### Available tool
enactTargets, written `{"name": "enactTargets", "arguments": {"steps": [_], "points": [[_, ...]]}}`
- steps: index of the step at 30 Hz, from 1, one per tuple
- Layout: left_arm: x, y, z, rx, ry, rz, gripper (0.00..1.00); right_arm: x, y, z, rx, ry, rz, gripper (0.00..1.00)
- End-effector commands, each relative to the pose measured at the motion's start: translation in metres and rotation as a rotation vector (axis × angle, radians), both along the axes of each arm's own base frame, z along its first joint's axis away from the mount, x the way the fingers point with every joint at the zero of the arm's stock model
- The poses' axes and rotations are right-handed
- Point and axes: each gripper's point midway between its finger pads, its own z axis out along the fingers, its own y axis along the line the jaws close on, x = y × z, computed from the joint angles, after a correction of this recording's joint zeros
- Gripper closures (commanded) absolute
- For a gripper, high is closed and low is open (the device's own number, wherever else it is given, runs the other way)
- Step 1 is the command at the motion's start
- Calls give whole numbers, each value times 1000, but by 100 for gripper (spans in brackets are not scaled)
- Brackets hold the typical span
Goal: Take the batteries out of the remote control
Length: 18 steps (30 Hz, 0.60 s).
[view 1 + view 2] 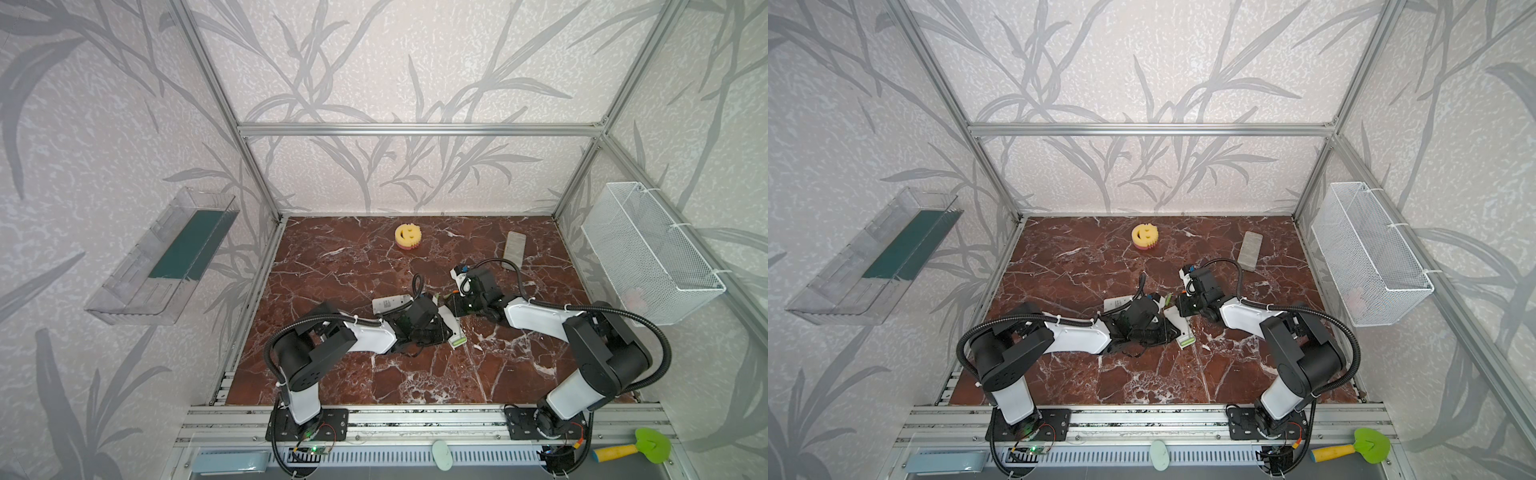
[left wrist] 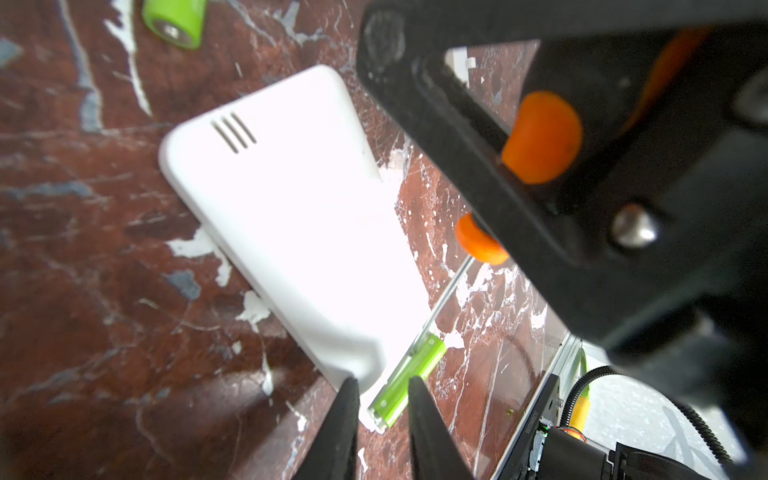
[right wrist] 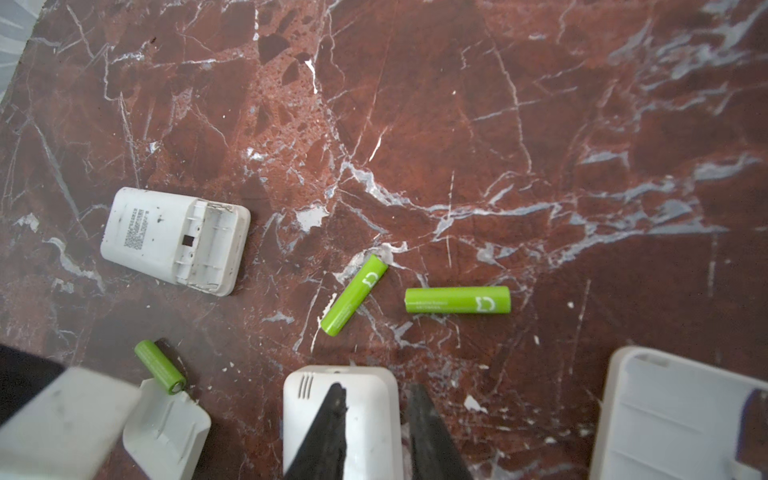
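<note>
At remote [image 2: 291, 232] end | left jaws straddle battery [image 2: 399, 382], grip unclear | right jaws clamp screwdriver [image 2: 540, 137] | table [image 1: 332, 266] edges distant

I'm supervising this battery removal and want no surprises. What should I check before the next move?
1. Orange-handled screwdriver clamped in right claw: ok.
2. Its shaft reaches the lime-green battery in the long white remote: ok.
3. That battery out: not ok, it sits in the remote's end.
4. Left claw gripping it: cannot tell; fingertips flank it.
5. Three loose lime-green batteries lying apart on the red marble table: ok.
6. Small white remote compartment empty: ok.
</note>
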Motion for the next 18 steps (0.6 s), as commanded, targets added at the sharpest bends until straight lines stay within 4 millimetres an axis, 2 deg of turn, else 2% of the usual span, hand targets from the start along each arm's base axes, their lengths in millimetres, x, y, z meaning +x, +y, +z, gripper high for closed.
{"name": "enactTargets", "arguments": {"steps": [1,18], "points": [[-2,19,-36,116,58,41,75,-2,-3,-9,2,52,-6,100],[-2,21,-35,113,57,47,75,7,-6,-14,67,97,-51,100]]}}
